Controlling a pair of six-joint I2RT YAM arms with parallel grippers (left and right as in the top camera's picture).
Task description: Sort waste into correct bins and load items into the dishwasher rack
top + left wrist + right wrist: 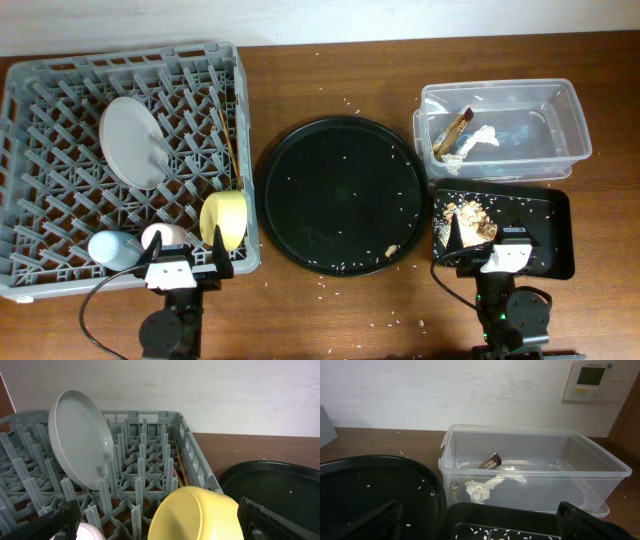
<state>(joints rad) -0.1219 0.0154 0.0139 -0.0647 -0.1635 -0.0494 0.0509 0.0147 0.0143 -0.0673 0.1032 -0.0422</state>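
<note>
Now, rack [40, 90]: plate [132, 142], bowl [224, 220], pink cup [160, 236], blue cup [110, 247], chopsticks [228, 145].
Tub [572, 112]: wrapper [455, 130], tissue [472, 142].
My left gripper [186, 258]: released.
My right gripper [482, 236]: released.

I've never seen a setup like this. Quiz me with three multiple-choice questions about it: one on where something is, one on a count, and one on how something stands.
1. Where does the crumpled white tissue lie?
A. in the clear tub
B. on the round black tray
C. on the table

2. How many small cups sit in the grey rack?
A. none
B. two
C. four

3. How does the grey-green plate stand?
A. lying flat
B. on edge, leaning among the pegs
C. broken in pieces

Answers:
1. A: the tissue shows through the tub's wall, next to the wrapper.
2. B: a pink cup and a light-blue cup sit at the rack's near edge.
3. B: the left wrist view shows the plate tilted upright.
</note>
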